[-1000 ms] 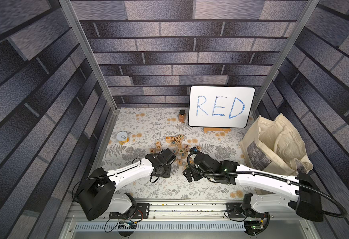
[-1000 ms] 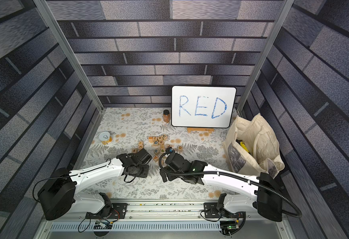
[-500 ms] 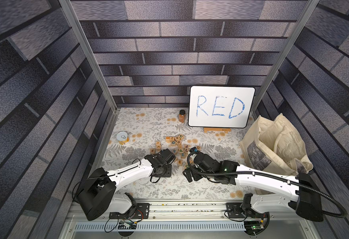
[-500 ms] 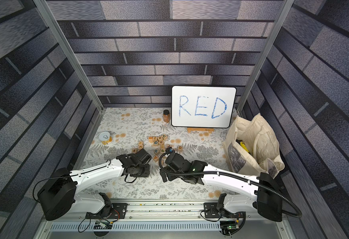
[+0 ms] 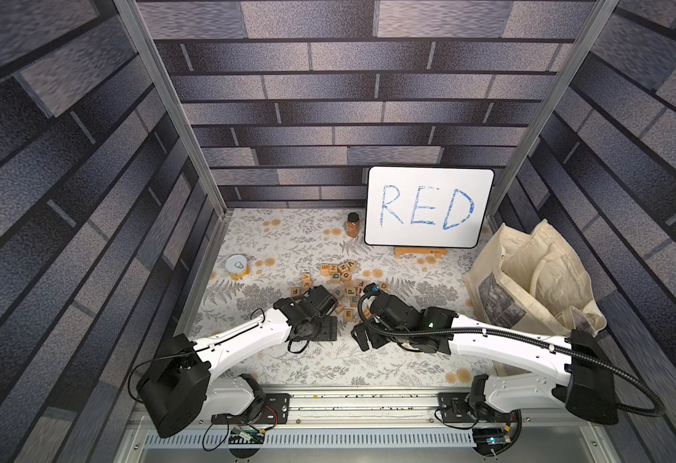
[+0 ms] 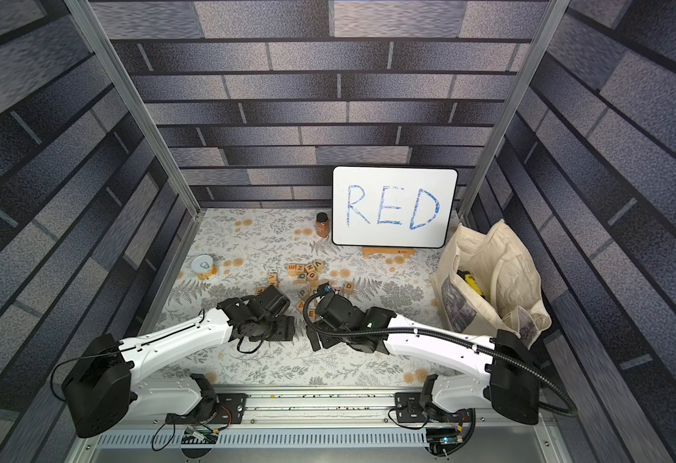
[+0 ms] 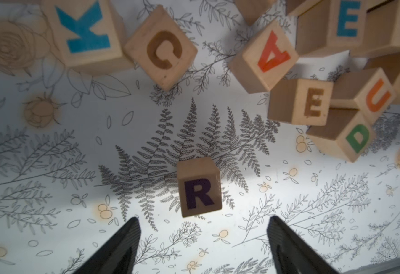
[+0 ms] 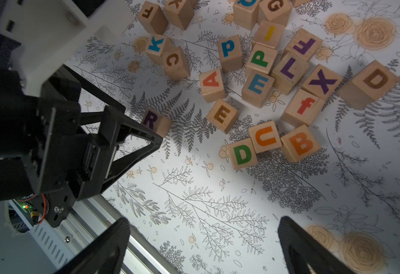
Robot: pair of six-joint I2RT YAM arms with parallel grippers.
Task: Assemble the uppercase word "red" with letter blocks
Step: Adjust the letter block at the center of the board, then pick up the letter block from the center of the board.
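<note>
Floral-print worktop (image 7: 51, 166): the left pincer (image 7: 203, 219), jaws spread, has released the light-wood purple-R cube (image 7: 199, 187). R seems placed. Right pincer (image 8: 203, 218) gapes empty.

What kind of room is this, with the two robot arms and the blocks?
Probably a robot practice booth: printed brick walls, two white robot arms mounted on a metal rail, and letter blocks scattered near a whiteboard reading RED.

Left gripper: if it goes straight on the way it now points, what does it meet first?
Probably the purple R block, standing alone just ahead of the open left gripper, though depth is unclear.
</note>
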